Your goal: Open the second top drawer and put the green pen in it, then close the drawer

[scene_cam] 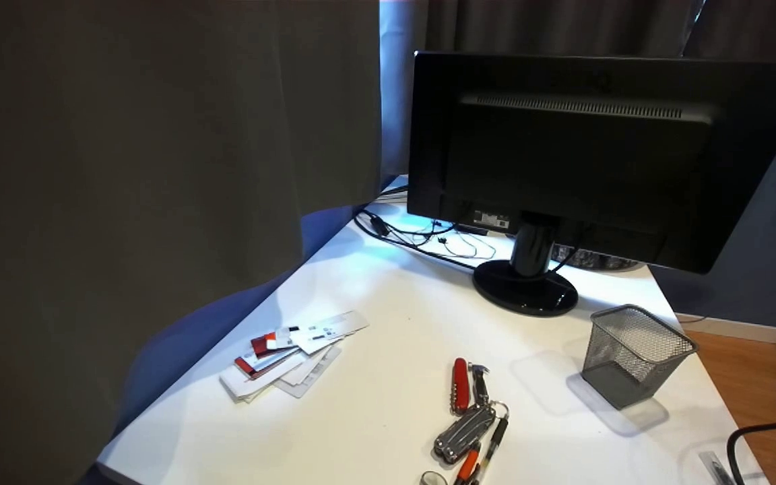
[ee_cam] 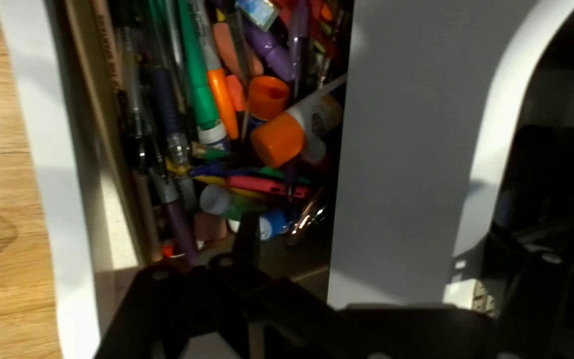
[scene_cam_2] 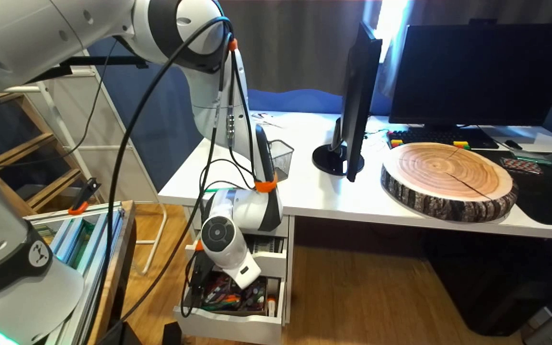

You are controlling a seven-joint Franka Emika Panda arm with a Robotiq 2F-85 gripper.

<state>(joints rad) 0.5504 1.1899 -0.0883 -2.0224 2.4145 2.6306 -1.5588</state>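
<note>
Wrist view: we listed the gripper (ee_cam: 379, 244), jaws apart, astride the front of the upper drawer (ee_cam: 401, 129); the lower drawer (ee_cam: 43, 144) held pens (ee_cam: 181, 224). In an exterior view, we listed the green pen (scene_cam_2: 217, 189): desk (scene_cam_2: 304, 194), left, by the near edge.

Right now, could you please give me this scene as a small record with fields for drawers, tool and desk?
upper open drawer: partly pulled out; probably second from top
lower open drawer: pulled out further; holds pens and markers
tool: open; appears to straddle the upper drawer's front; contact unclear
desk: mesh cup, red pocket knife, wood slice
possible green pen: thin green shape near the desk's edge, partly hidden
</note>
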